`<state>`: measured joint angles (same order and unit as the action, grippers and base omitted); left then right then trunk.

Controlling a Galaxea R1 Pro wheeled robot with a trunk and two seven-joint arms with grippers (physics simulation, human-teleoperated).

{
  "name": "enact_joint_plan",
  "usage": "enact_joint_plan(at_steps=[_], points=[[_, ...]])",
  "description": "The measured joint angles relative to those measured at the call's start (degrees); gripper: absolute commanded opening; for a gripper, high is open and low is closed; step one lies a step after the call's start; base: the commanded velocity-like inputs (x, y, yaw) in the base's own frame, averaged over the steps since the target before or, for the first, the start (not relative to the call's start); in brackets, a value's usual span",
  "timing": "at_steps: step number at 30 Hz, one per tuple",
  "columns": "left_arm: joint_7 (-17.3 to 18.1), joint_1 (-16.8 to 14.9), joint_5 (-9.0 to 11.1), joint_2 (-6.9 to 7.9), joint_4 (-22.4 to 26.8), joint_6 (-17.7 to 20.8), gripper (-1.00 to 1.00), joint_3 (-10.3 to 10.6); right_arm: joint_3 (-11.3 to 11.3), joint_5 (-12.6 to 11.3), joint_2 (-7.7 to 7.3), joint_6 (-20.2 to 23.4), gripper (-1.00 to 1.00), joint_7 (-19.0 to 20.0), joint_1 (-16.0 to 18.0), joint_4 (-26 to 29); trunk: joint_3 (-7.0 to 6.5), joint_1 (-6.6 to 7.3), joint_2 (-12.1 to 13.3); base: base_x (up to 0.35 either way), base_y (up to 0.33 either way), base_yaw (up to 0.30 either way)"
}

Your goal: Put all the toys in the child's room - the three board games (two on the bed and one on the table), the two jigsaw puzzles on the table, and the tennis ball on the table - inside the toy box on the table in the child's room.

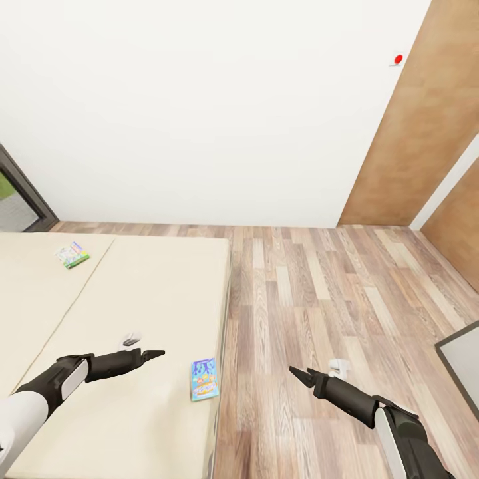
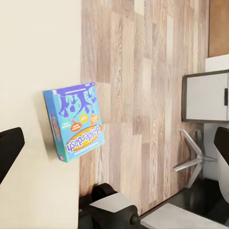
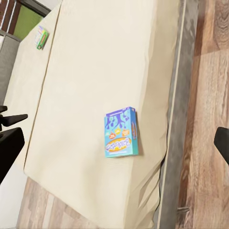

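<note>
Blue board game: a thin, flat, mostly blue rectangular printed box [image 1: 205,378] lay on the beige mattress of the low wide bed [image 1: 133,313], close to the bed's right edge and near its foot.
Blue board game relative to grippers: it sat between the two arms in the head view, to the right of the black left gripper [image 1: 152,353] and to the left of the black right gripper [image 1: 298,373], apart from both.
Green board game: a thin, flat, green-bordered printed box [image 1: 72,255] lay farther up the mattress, towards the left, well apart from both grippers.
Left gripper: it hovered over the mattress with nothing in it; the head view shows its fingers drawn to a point, but the wrist view shows dark fingertips at opposite edges, so its opening cannot be told.
Right gripper: it hung over the wood-plank floor [image 1: 319,293] beside the bed, holding nothing; its opening likewise cannot be told.
Legible writing: the blue box [image 2: 76,121] carried lettering on an orange band that reads approximately "balderdash"; the smaller print is too fine to read.
Surroundings: a white wall [image 1: 199,106] stood behind the bed.
</note>
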<state>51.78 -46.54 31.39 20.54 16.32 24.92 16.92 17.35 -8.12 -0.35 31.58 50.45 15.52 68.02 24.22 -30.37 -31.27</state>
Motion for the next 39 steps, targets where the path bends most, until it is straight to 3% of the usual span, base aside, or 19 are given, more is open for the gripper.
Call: enact_joint_plan(at_steps=[28, 39], points=[[-1.09, 0.01, -0.13, -0.8, 0.0, 0.01, 1.0, 0.0, 0.0, 0.01, 0.0, 0.0, 1.0, -0.02, 0.0, 0.0, -2.66, 0.0, 0.0, 0.0, 0.0, 0.024], [-5.36, 0.01, -0.21, -1.44, 0.0, 0.02, 1.0, 0.02, 0.0, 0.02, 0.0, 0.0, 1.0, -0.05, 0.0, 0.0, -3.7, 0.0, 0.0, 0.0, 0.0, 0.064]])
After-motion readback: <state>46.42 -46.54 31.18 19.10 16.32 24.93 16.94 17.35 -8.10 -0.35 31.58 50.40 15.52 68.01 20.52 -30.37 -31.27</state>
